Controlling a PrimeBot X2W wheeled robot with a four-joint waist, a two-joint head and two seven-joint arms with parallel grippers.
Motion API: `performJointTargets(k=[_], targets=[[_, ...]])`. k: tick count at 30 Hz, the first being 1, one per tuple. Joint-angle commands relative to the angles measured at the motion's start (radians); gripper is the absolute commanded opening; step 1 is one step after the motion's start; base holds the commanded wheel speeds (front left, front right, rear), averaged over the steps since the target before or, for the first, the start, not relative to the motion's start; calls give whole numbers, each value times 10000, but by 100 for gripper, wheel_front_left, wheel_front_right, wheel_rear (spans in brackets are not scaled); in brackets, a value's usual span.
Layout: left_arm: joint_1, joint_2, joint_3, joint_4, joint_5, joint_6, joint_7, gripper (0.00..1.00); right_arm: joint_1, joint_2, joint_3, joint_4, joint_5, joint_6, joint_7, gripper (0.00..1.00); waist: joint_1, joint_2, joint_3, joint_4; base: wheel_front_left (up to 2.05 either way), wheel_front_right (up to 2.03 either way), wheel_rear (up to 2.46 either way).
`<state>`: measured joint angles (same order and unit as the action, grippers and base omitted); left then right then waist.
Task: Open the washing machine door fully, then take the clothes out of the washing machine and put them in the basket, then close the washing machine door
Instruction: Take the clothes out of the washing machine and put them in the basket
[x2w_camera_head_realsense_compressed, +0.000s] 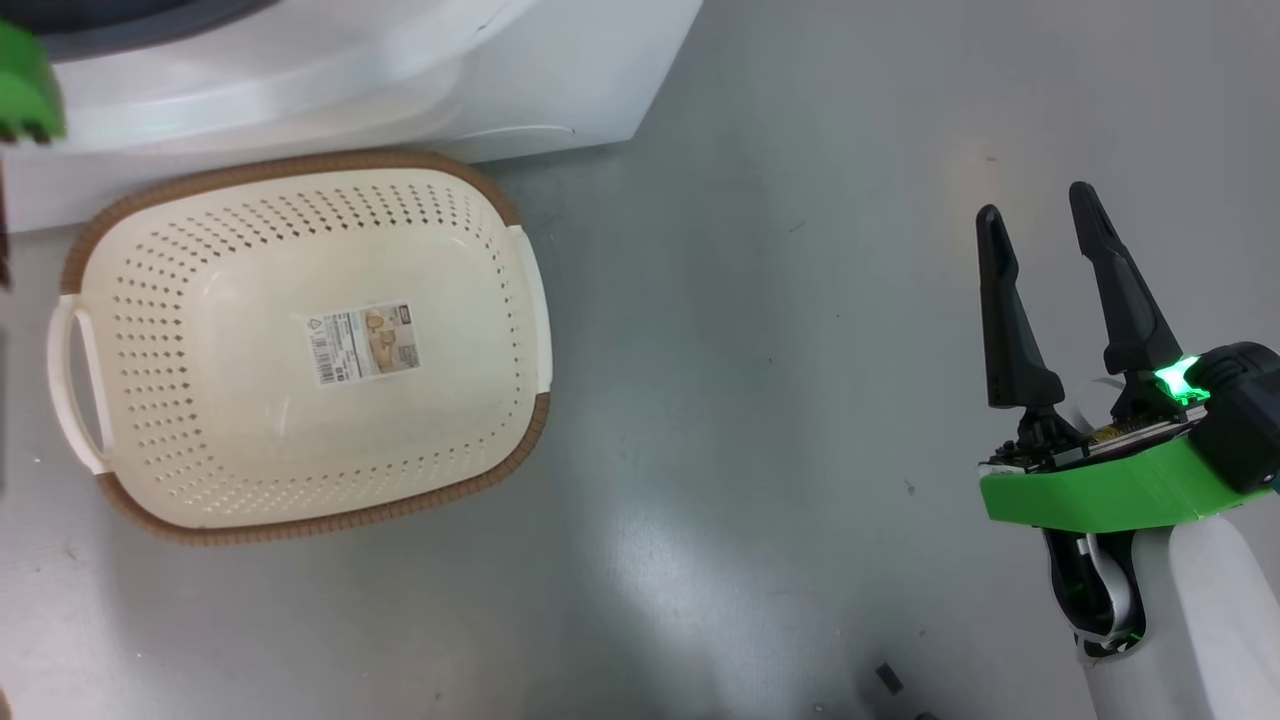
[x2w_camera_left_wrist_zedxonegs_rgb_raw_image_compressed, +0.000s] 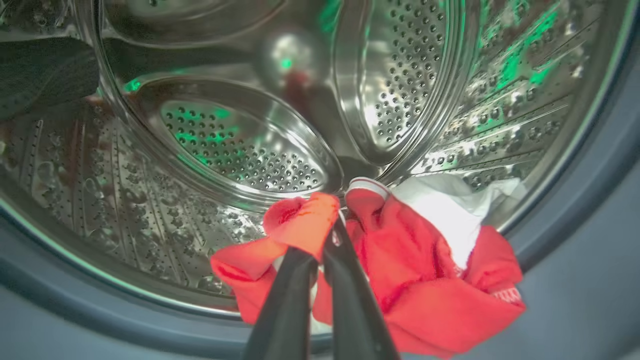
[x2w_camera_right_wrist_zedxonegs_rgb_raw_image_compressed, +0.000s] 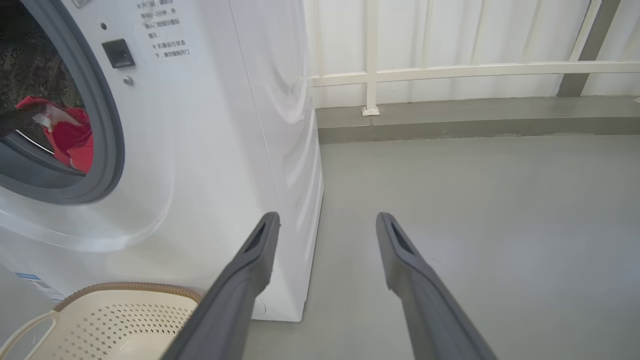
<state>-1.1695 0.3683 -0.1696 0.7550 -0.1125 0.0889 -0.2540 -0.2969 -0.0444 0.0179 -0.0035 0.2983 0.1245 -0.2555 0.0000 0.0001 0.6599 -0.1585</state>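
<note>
- Left gripper (x2w_camera_left_wrist_zedxonegs_rgb_raw_image_compressed: 330, 235) pinches the clothes (x2w_camera_left_wrist_zedxonegs_rgb_raw_image_compressed: 425, 285) inside the washing machine (x2w_camera_left_wrist_zedxonegs_rgb_raw_image_compressed: 400, 75), to pull them out.
- Right gripper (x2w_camera_head_realsense_compressed: 1037, 208) hangs spread, idle.
- Basket (x2w_camera_head_realsense_compressed: 300, 163) sits just beside, ready.

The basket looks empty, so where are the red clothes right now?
In the left wrist view, the clothes lie at the front lip of the steel drum inside the washing machine, pinched by the left tool, just within the grey rubber ring.

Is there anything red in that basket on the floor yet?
No, the basket holds just its label sticker; the red clothes are at the mouth of the drum.
</note>
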Motion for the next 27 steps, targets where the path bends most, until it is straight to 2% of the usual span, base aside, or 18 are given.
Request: performJointTargets(k=[1,9,13,27], targets=[[428,579,302,-703,-82,142,-76,0,-59,-58,213,-210,74,62,-63,100,0,-1,-53,50,0,0,0],[2282,666,595,-2879,-46,478,-77,0,-66,-58,240,-194,58,62,-63,100,0,-1,-349,187,0,0,0],[3108,514,816,-3864,-170,653,-77,0,-42,-58,185,-153,13,62,-63,100,0,-1,-577,279,0,0,0],[5463,-196,1460,-5913,-781,521,-77,0,206,-58,215,2,-50,62,-63,100,0,-1,-1771,282,0,0,0]])
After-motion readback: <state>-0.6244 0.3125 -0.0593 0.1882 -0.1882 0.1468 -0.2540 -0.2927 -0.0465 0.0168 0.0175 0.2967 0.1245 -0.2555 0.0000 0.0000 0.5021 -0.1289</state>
